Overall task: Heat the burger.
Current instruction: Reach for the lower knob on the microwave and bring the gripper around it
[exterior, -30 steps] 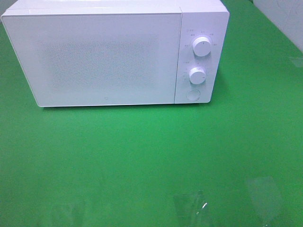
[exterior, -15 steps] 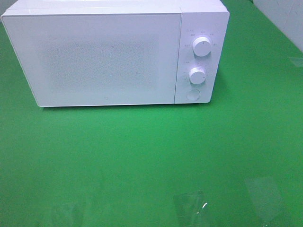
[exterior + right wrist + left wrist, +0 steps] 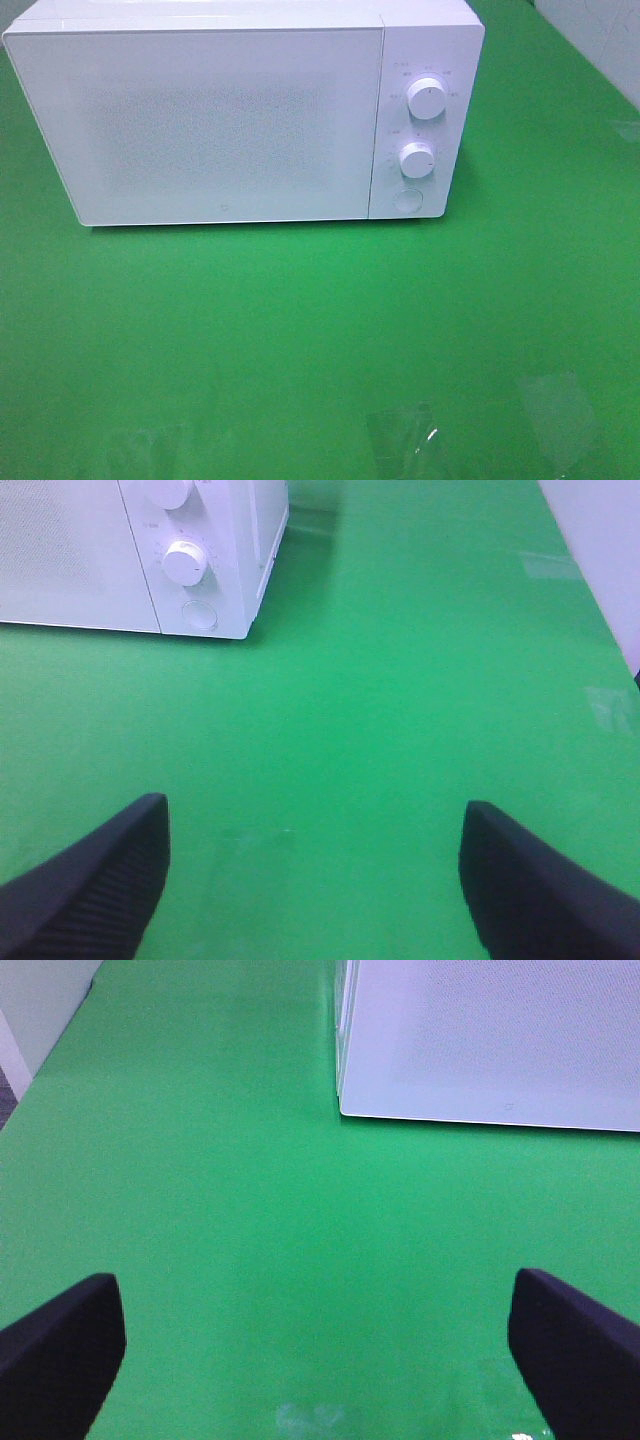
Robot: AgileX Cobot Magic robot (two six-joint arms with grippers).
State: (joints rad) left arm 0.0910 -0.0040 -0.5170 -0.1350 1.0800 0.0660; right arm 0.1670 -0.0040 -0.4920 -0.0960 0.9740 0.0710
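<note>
While the left gripper (image 3: 315, 1295) holds its blunt black jaws spread wide above the smooth green table (image 3: 300, 330), the burger shows in no view, so its place relative to the jaws cannot be told. Toward the table's back edge stands a boxy white microwave (image 3: 200, 130) with its speckled matte door shut, left of two round knobs (image 3: 427, 98) and a button (image 3: 406, 200). The right gripper (image 3: 315, 820) has ribbed black jaws, likewise spread and gripping nothing.
</note>
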